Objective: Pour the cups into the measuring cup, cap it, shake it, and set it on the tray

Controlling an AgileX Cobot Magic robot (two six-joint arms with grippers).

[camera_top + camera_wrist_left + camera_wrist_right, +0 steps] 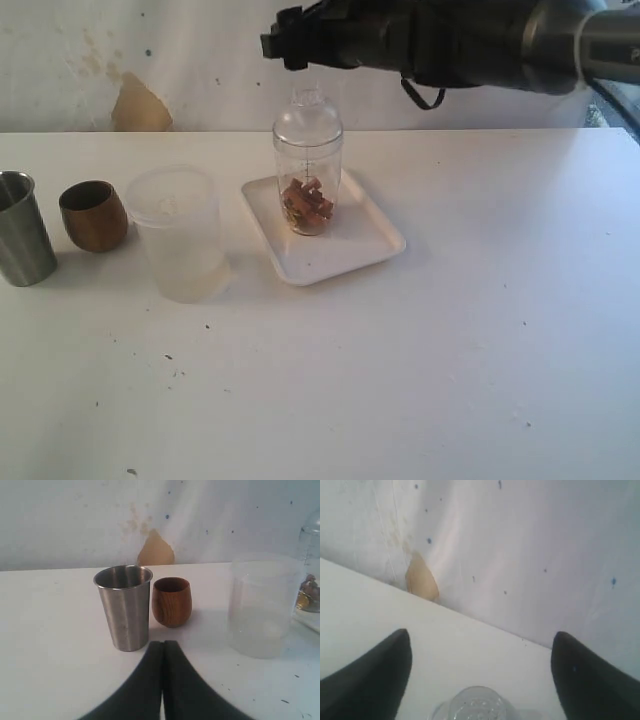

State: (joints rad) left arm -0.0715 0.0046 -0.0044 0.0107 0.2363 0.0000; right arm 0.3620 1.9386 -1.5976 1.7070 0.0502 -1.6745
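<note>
Seemingly at the last step now: setting down and letting go. Nearest, in the left wrist view, the left pincer [163, 645] pressed shut on nothing, pointing at twelve o'clock toward the steel tumbler [125, 607] and the wooden cup [171, 602], both upright and just beside each other on the desk [400, 380]. Toward three o'clock from those two, the frosted tub [178, 235], upright and apart from them. Next along the same line, the tray [370, 250], carrying the measuring cup [308, 160] upright near its middle, closed under a clear domed cap [307, 110], with brown pieces heaped at the bottom. Farther off and higher, at about twelve o'clock of the measuring cup, the right pincer [285, 42], spread wide and holding nothing. In the right wrist view, dark fingers [370, 680] well out to either side of the cap, touching neither it nor the vessel. Judging by this layout, pouring, capping and shaking done, and the vessel already delivered to the tray. Next, probably no more than lifting the right arm straight up and away, closing the pincer only once clear above the dome, for fear of nudging so tall and narrow a vessel off balance.
</note>
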